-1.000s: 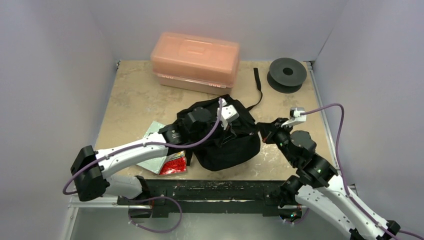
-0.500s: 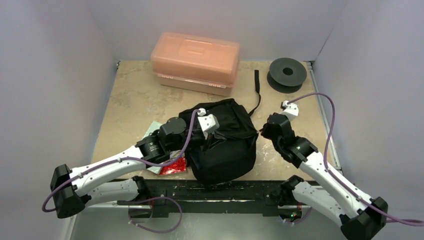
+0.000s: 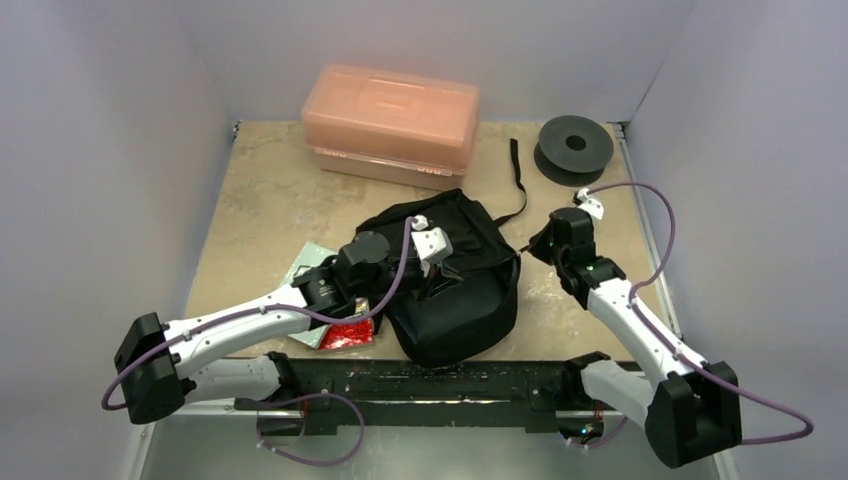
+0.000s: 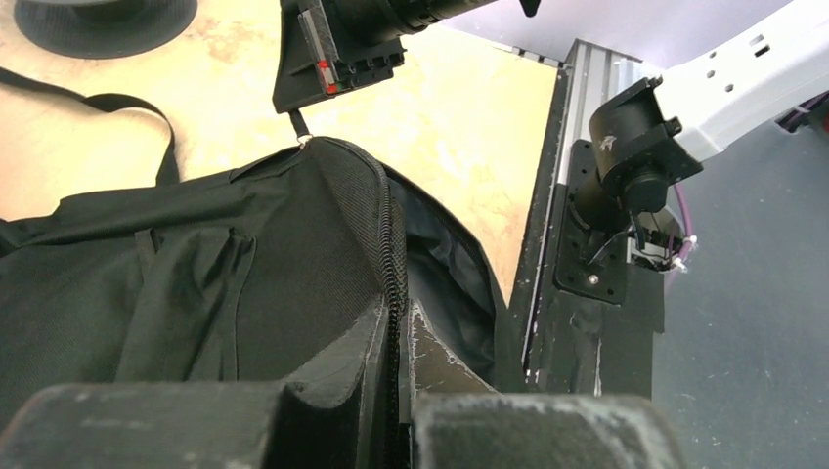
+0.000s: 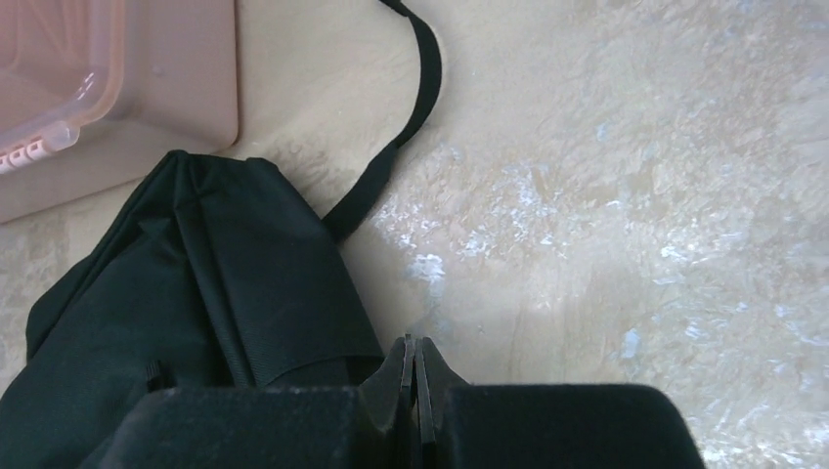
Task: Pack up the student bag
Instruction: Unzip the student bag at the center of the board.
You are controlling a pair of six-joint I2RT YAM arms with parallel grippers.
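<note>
The student bag is a soft black backpack lying in the middle of the table. My left gripper reaches over it from the left. In the left wrist view that gripper is shut on the bag's zip edge, with the zip teeth running between the fingers. My right gripper sits at the bag's right side, jaws shut. From the left wrist its tips hold the thin zip pull above the slider. The right wrist view shows its closed tips beside the bag.
An orange-pink plastic box stands at the back and a black spool at the back right. A bag strap trails towards the back. Silver and red packets lie left of the bag. A black rail runs along the front edge.
The right gripper has moved back and to the right along the bag's edge as its arm stretched out. The left gripper has shifted slightly left and towards me, and the bag's top has changed shape.
</note>
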